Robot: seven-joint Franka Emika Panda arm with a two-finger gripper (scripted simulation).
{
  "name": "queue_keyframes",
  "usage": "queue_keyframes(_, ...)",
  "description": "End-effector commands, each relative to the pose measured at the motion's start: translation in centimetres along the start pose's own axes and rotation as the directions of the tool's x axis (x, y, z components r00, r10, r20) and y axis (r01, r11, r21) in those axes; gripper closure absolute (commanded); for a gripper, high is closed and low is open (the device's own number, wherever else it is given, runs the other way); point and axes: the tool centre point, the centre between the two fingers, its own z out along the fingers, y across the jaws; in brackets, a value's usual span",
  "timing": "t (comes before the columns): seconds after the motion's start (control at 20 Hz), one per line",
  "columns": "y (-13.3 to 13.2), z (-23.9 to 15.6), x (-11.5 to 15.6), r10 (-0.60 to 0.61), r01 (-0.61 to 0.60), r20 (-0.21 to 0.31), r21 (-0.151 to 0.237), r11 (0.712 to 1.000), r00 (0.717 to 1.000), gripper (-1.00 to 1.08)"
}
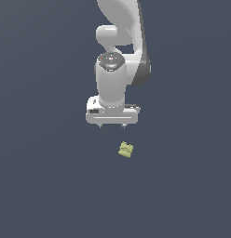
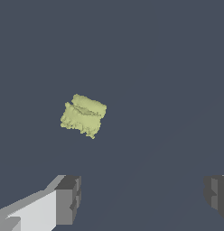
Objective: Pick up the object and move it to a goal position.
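Hovering spread-jawed gripper (image 1: 112, 125) — fingertips (image 2: 68, 198) barely visible, seemingly clear of the object (image 1: 126, 150) — nothing grasped.

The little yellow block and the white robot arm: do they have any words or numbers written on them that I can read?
None can be read.
The yellow-green block shows only lumpy ridges, no letters or numbers.
The white gripper and the arm carry no readable label; the small red and dark marks on the round cap are too tiny and blurred to read.
The dark floor is plain.
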Motion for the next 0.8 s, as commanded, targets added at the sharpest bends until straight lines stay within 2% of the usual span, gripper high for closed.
queue_keyframes(0.0,0.0,0.0,0.0,0.0,0.0,0.0,0.0,1.0,1.0,-0.92)
queue_keyframes(0.45,1.1,-0.1,0.8,-0.005,0.005,-0.02,-0.02,1.0,1.0,-0.92)
queue_keyframes(0.75,1.0,0.0,0.9,0.002,-0.002,-0.02,-0.019,1.0,1.0,-0.92)
